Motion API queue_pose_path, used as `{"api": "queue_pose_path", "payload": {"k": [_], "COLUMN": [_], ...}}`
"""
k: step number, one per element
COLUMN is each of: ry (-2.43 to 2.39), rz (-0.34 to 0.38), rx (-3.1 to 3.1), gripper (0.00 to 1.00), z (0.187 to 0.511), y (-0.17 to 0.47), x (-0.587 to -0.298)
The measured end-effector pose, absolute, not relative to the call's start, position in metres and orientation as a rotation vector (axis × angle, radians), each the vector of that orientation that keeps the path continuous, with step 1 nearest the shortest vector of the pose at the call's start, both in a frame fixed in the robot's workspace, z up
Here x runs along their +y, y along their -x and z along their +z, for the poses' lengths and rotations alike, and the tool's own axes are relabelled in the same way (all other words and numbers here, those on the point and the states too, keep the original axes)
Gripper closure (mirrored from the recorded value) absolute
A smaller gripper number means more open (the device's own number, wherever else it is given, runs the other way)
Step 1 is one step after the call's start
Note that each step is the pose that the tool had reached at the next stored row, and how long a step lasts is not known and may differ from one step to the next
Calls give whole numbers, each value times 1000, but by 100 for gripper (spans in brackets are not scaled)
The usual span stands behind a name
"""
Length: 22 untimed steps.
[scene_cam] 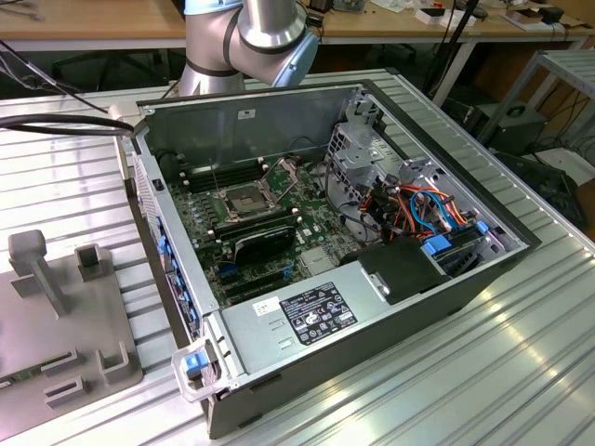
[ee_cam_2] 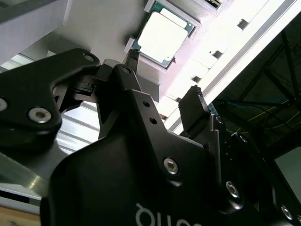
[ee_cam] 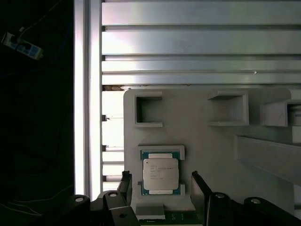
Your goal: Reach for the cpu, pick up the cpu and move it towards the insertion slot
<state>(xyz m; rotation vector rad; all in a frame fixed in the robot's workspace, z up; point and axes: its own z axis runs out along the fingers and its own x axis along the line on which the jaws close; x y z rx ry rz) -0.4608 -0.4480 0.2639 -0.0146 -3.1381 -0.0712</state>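
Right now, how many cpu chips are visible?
1. The cpu lies in a recess of the grey fixture, seen between the fingers of the open claw. Others could be hidden inside the computer case.

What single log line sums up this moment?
phase: reach | end effector: open, poised over cpu, not gripping | cpu: seated in grey holder | insertion slot: inside open computer case

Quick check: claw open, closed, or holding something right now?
Claw: open, holding nothing; the cpu lies in its grey holder, ahead of the gap between the fingers.
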Motion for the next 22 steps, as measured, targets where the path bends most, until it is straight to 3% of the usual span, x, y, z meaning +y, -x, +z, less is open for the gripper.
{"api": "queue_pose_path", "payload": {"k": [22], "ry": [16], "rz": [-83], "rx": [-3139], "gripper": [38], "z": [264], "y": [461], "x": [-448]}}
